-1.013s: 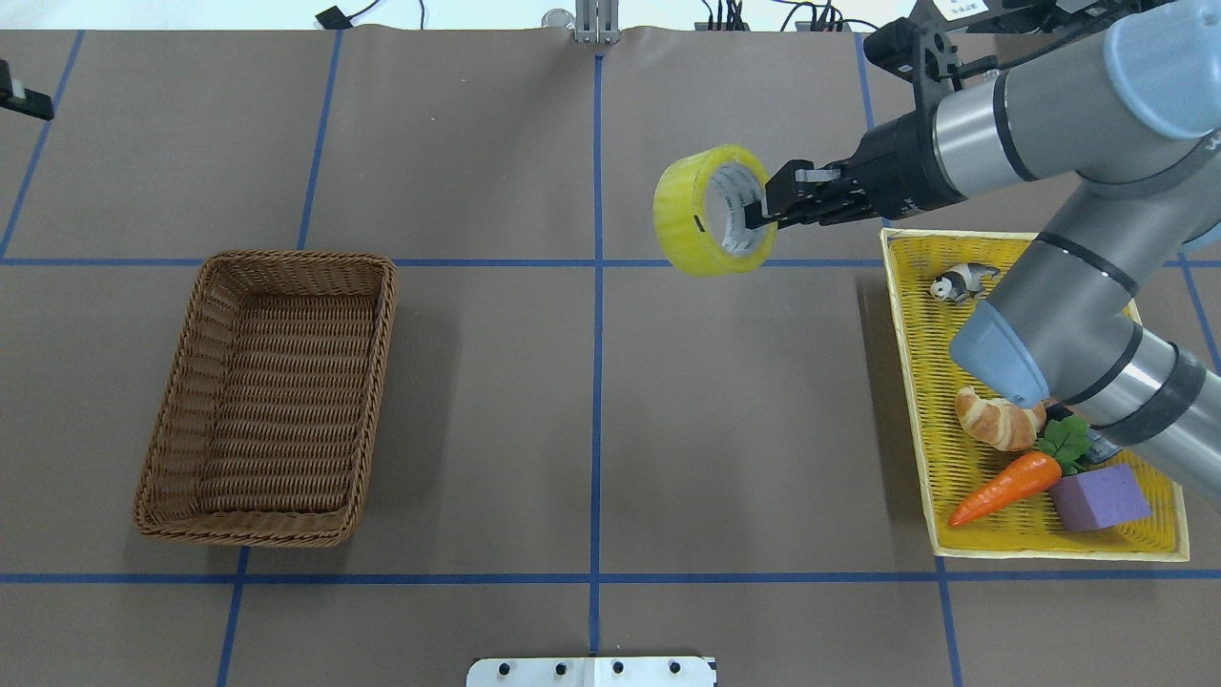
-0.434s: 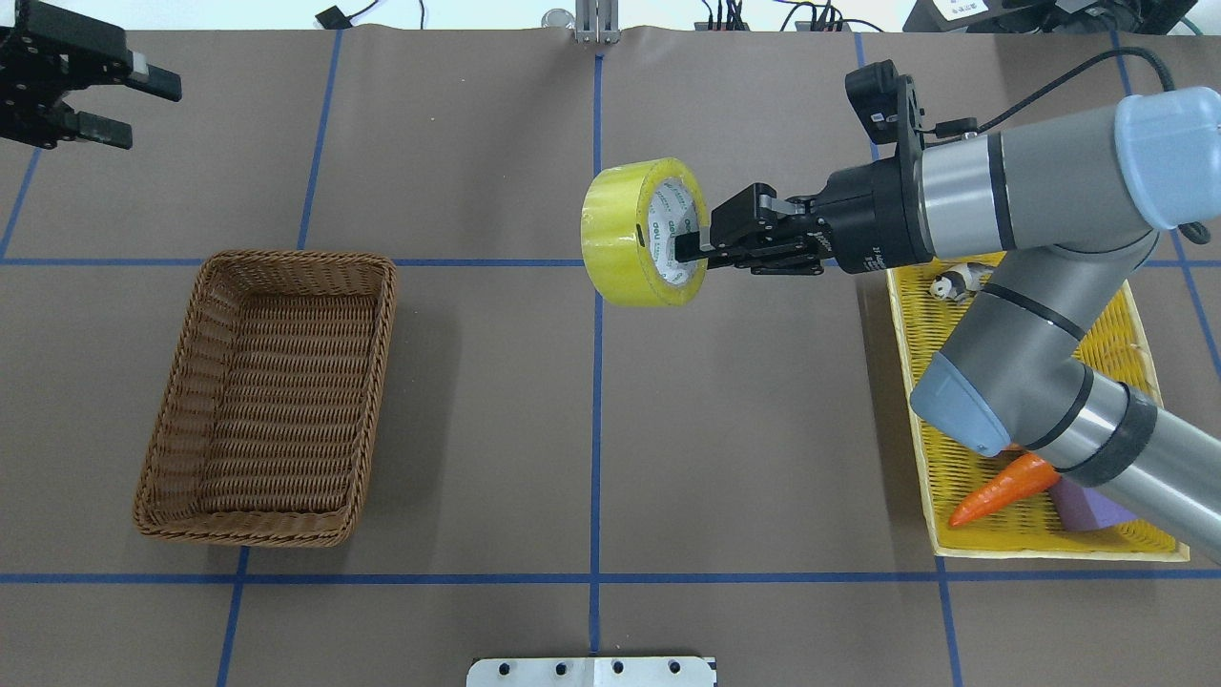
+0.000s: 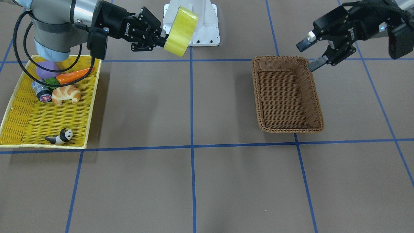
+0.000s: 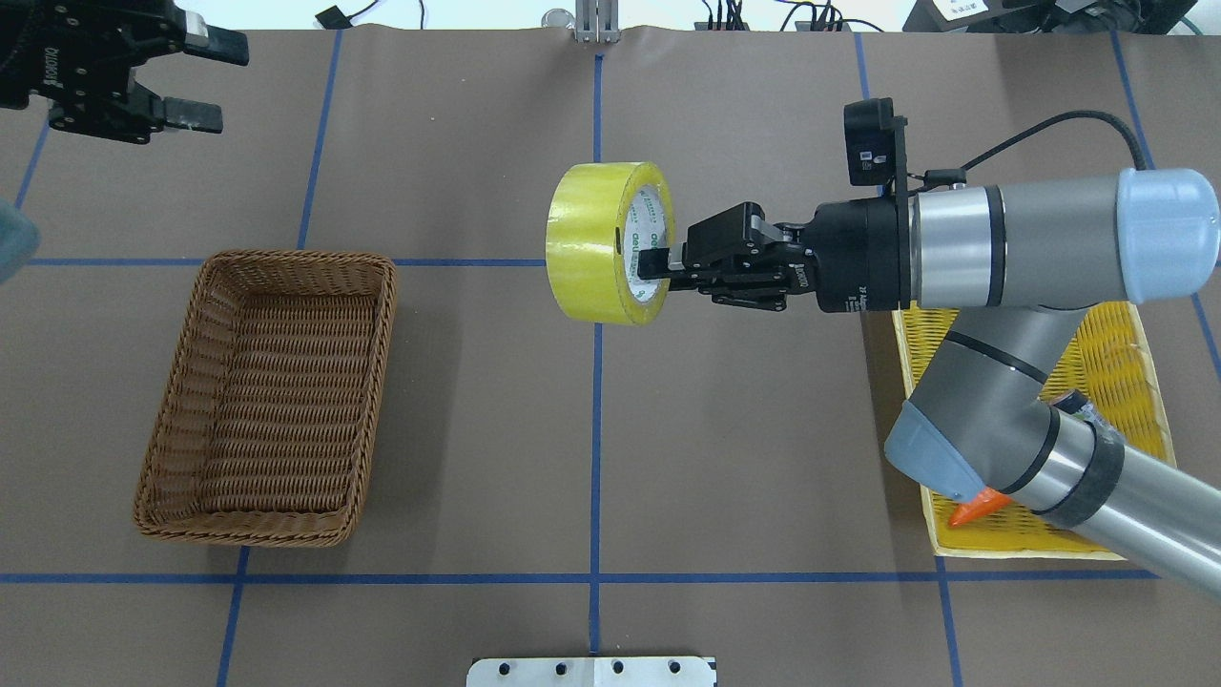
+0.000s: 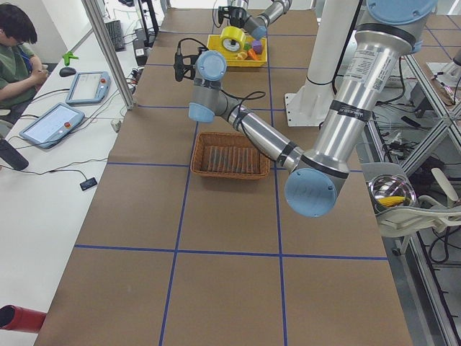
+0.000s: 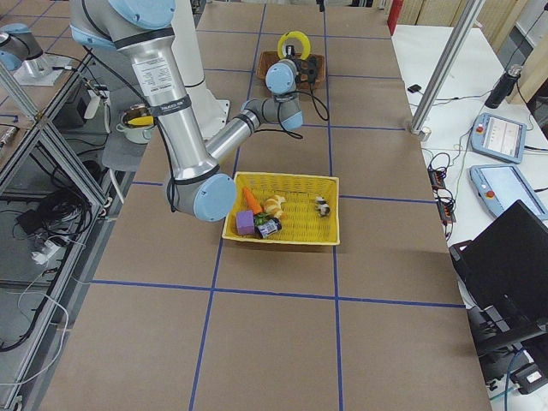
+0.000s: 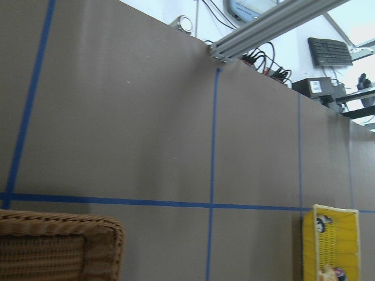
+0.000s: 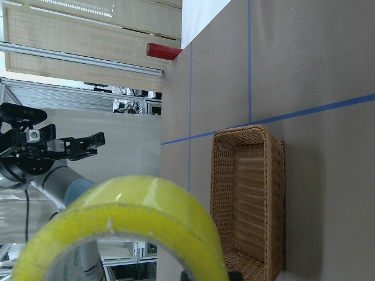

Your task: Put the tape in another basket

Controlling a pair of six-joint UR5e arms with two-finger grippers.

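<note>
Over the brown table point(image 4: 458, 429), well apart from the wicker basket point(image 4: 167, 410) on the robot's left, the yellow tape point(image 4: 591, 239) is hanging on edge near the centre line, the right gripper point(image 4: 653, 267) clamping its wall, while the left gripper point(image 4: 212, 81) is hovering with 2 fingers spread wide.

Light is bright and even, from above. The basket point(image 4: 296, 258) throws a soft shadow toward 3 o'clock on the table point(image 4: 744, 429). The close tape point(image 8: 135, 205) looks slightly blurred.
</note>
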